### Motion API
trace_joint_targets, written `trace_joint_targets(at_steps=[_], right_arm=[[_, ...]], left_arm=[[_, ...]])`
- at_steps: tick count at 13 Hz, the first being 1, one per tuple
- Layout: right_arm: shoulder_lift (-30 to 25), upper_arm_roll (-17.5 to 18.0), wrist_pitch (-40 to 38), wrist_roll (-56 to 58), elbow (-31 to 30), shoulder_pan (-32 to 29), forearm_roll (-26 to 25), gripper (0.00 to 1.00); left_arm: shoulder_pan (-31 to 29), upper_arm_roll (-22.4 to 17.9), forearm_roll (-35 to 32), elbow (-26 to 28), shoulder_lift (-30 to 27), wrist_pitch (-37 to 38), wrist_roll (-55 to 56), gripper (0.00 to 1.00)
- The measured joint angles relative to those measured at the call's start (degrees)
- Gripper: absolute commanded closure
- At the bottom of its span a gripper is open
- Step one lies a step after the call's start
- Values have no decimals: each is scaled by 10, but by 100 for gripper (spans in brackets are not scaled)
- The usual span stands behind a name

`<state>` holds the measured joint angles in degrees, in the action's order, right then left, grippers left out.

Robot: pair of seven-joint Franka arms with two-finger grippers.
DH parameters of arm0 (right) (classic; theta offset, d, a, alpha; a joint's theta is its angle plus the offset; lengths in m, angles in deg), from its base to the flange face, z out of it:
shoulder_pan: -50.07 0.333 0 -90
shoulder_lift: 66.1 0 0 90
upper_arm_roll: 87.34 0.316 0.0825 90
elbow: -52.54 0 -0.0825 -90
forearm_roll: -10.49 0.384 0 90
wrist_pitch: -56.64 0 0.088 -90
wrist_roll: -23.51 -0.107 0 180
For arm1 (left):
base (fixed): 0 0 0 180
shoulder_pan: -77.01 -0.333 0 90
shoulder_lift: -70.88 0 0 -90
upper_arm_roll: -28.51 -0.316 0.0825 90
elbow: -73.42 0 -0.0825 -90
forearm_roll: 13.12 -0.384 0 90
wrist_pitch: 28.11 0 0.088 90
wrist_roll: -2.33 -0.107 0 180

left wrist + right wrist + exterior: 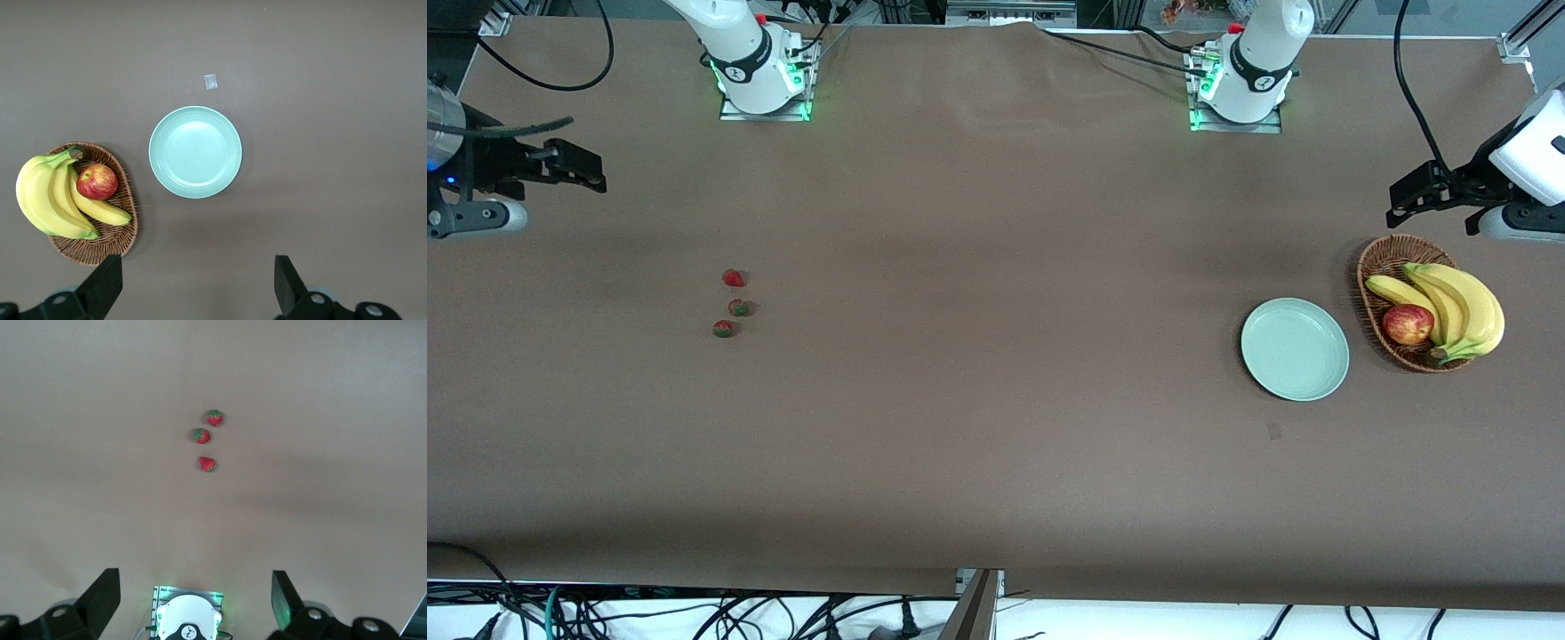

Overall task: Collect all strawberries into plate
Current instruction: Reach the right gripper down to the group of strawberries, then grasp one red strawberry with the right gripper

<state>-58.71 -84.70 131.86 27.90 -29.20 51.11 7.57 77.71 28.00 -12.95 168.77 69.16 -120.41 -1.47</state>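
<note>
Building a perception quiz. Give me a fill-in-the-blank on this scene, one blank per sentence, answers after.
1. The number of strawberries lying on the table is ____.
2. The plate holds ____ strawberries.
3. The apple lies in the basket beside the ____.
4. The left gripper and the right gripper both have their fingers ____.

Missing words: three; no; bananas; open

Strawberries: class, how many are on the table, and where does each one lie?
3, in a short row toward the right arm's end of the table, none hidden: one strawberry farthest from the front camera, one in the middle, one nearest. The plate holds none.
</note>
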Motion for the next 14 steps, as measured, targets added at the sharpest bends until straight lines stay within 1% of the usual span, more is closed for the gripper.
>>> trace_joint_targets(at_steps=[3, 8, 10, 12, 14], right_arm=[[49, 0, 47, 0, -3, 0, 0, 0], [183, 4, 158, 1, -9, 22, 0, 0], [229, 3, 199, 1, -9, 22, 0, 0], [259, 3, 227, 1, -11, 22, 0, 0], [277, 2, 262, 1, -28, 21, -3, 0]], left_arm=[[1, 3, 0, 0, 0, 0, 0, 0], [1, 5, 0, -1, 1, 1, 0, 0], [1, 5, 0, -1, 1, 1, 0, 0], [1, 5, 0, -1, 1, 1, 0, 0], [1, 5, 0, -1, 1, 1, 0, 0]])
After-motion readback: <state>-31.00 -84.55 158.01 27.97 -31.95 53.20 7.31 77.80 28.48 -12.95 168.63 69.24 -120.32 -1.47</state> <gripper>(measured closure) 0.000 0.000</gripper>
